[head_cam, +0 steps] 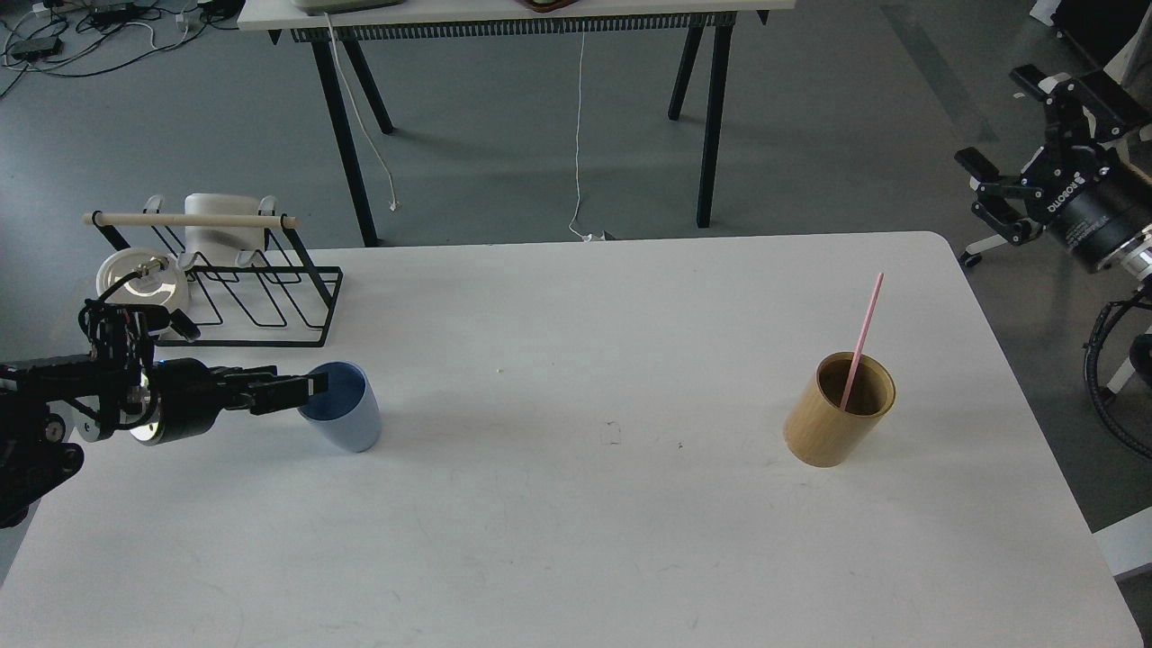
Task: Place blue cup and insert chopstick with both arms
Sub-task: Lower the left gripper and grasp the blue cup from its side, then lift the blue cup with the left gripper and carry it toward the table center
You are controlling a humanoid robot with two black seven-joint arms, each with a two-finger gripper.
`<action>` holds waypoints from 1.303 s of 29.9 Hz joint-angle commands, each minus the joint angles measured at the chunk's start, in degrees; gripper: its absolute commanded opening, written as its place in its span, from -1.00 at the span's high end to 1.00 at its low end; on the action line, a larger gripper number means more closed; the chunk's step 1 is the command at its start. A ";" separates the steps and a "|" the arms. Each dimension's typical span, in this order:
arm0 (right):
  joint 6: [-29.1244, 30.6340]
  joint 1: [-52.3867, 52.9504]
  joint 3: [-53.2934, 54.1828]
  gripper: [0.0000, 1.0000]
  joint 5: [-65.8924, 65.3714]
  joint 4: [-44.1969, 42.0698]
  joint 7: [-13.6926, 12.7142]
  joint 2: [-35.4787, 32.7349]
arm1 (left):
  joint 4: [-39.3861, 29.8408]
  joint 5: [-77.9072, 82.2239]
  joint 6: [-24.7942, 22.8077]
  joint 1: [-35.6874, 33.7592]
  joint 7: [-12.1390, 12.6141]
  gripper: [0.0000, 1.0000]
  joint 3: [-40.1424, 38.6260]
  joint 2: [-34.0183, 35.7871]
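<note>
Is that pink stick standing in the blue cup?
No, the pink stick leans inside the tan wooden holder on the right, while the blue cup sits far off on the left.

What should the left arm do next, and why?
Probably keep the left tool at the small pale blue plastic cup. The cup stands upright on the white table, with a fingertip at its rim. The thin pink chopstick leans in the tan wooden cylindrical holder, and the right tool is off the table.
</note>
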 commanded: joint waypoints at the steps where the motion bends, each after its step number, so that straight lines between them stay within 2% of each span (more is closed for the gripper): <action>1: 0.00 -0.01 0.01 -0.96 0.00 0.00 0.00 -0.01 | -0.01 0.32 0.12 0.20 -0.01 -0.25 0.01 0.20; 7: 0.00 -0.19 0.01 -0.97 0.00 0.00 0.00 -0.19 | -0.01 0.32 1.34 0.20 -0.01 0.78 -0.08 0.29; 11: 0.00 -0.27 0.01 -0.97 0.00 0.00 0.00 -0.54 | -0.10 0.32 1.43 0.20 -0.01 0.88 -0.08 0.73; 19: 0.00 -0.89 0.10 -0.97 0.53 0.00 0.00 -0.63 | -1.41 -0.03 1.26 0.20 -0.01 0.94 -0.42 2.57; 26: 0.00 -0.89 1.41 -0.96 2.29 -1.05 0.00 -1.33 | -14.14 -3.98 -1.72 -1.81 -0.01 0.94 -4.46 8.20; 30: 0.00 -0.89 3.87 -0.96 3.69 -5.18 0.00 -1.24 | -18.73 -6.26 -4.71 -8.83 -0.01 0.94 -4.65 7.42; 33: 0.00 -0.89 4.67 -0.96 6.93 -7.03 0.00 -2.29 | -17.33 -8.29 -5.77 -12.62 -0.01 0.94 -3.68 3.74; 36: 0.00 -1.15 4.49 -0.96 12.29 -7.47 0.00 -5.10 | -10.58 -7.77 -6.39 -16.22 -0.01 0.94 -1.32 -3.64; 39: 0.00 -2.56 4.58 -0.97 15.47 -9.49 0.00 -6.60 | -4.42 -7.68 -5.95 -19.91 -0.01 0.93 5.09 -11.02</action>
